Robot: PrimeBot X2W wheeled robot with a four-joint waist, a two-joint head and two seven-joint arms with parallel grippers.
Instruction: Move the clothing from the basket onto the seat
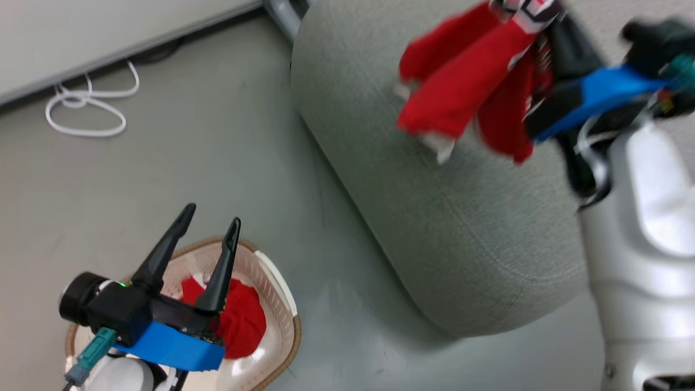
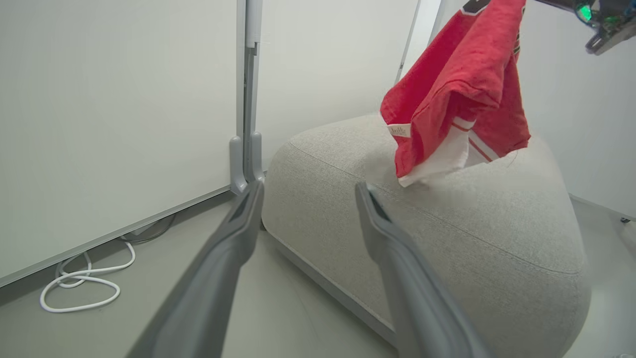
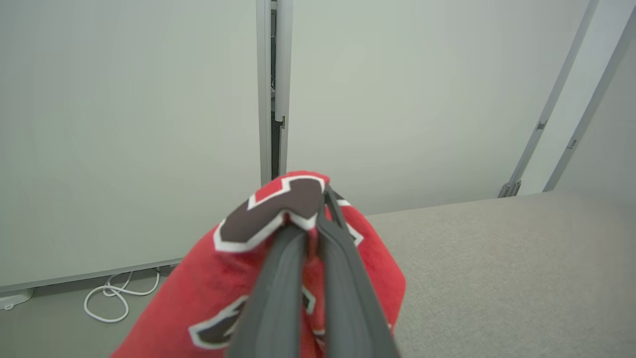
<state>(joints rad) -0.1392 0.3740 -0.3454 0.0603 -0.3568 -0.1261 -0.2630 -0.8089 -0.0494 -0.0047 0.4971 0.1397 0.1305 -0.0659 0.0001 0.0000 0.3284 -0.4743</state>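
Your left hand (image 1: 213,214) is low on the left. Its two long dark fingers are spread wide and hold nothing, and it hangs above the basket. Your pale right forearm (image 1: 646,244) rises along the right edge.

The large grey fabric sofa (image 1: 461,228), with rounded edges and a stitched seam, runs diagonally across the middle. It stands on a grey floor (image 1: 217,136) before white wall panels (image 2: 114,124). At the lower left, on the floor and apart from the sofa, is the cream-white perforated plastic laundry basket (image 1: 288,320) with its brown woven-look rim.

High on the right, your right hand (image 3: 310,214) has its fingers pressed together, pinching a red basketball garment (image 1: 461,87) with black, white-edged figures, seemingly the jersey. It hangs in loose folds over the sofa's rounded end. Whether its white-trimmed hem touches the cushion cannot be told.

A second red garment (image 1: 244,320) lies crumpled in the basket, under the left hand. A white cable (image 1: 87,108) is looped on the floor by the wall.

You appear to be in the carry-and-drop step for the first piece, about halfway through the task. The next move likely calls for bringing the right hand further over the seat, lowering it and spreading the fingers so the cloth lands well on the cushion and does not slide off the curved edge. The left hand looks placed to reach down for the piece in the basket.
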